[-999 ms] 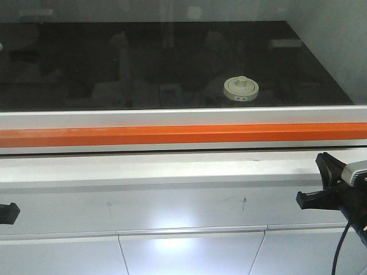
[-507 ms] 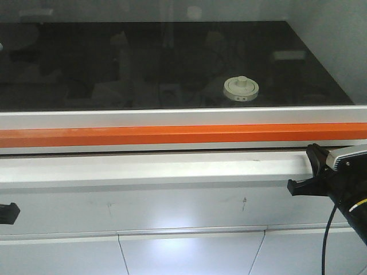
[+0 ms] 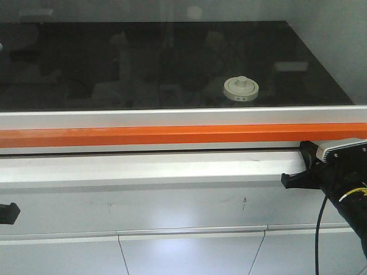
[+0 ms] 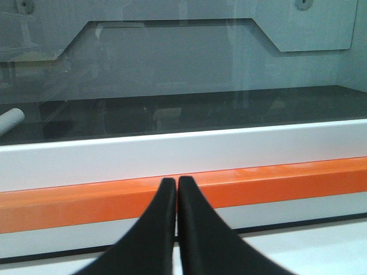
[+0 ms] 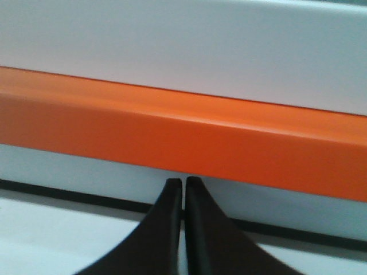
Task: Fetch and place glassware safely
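Black worktop [image 3: 143,57]: round cream device with a knob | right tool [image 5: 183,182] closed near orange rail [image 5: 172,132]

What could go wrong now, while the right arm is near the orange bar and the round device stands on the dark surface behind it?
1. The right gripper, jaws shut, points at the orange bar from close by; driving forward could strike it.
2. The round device is low, with a knob on top; a grip on the knob alone might tip it.
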